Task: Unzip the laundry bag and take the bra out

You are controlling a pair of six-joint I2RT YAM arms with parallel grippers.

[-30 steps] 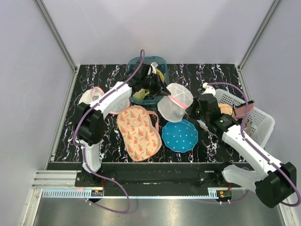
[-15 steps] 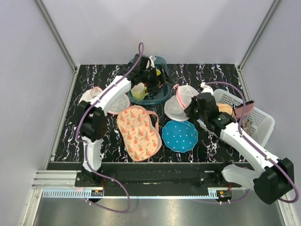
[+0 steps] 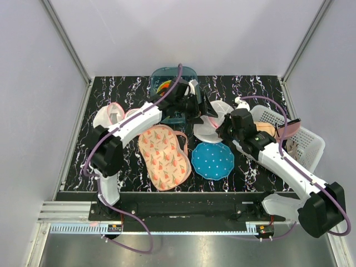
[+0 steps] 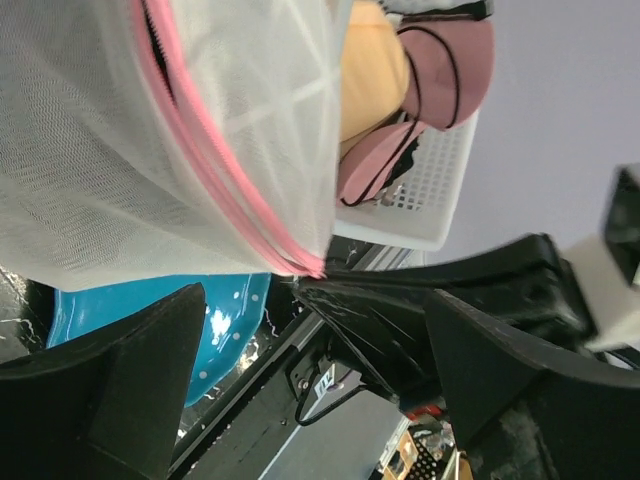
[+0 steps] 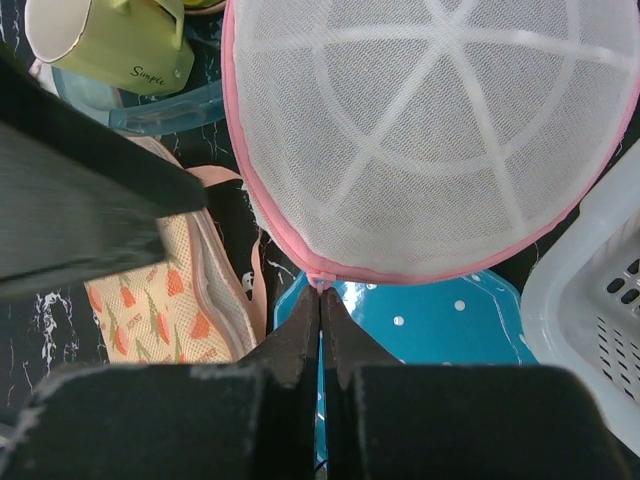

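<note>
The laundry bag [image 3: 204,131] is a white mesh dome with pink zip trim, lifted at the table's middle and filling the right wrist view [image 5: 430,130]. My right gripper [image 5: 320,298] is shut on its small pink zip pull [image 5: 320,279] at the lower rim; from above that gripper [image 3: 222,129] sits at the bag's right side. My left gripper [image 3: 202,107] hovers at the bag's far-left edge, its fingers [image 4: 140,385] spread wide open with nothing between them and the mesh [image 4: 150,130] just above. The bra is in the white basket.
A blue white-dotted mat [image 3: 212,160] lies under the bag. A floral fabric piece [image 3: 164,156] lies to its left. A teal bin [image 3: 169,78] at the back holds a green cup [image 5: 115,45]. A white basket [image 3: 303,142] of clothes stands right. Another mesh pouch [image 3: 110,115] lies far left.
My left gripper opened over the teal bin, then swung right to the laundry bag's edge. The right gripper stayed shut on the zip pull and shifted slightly left.
</note>
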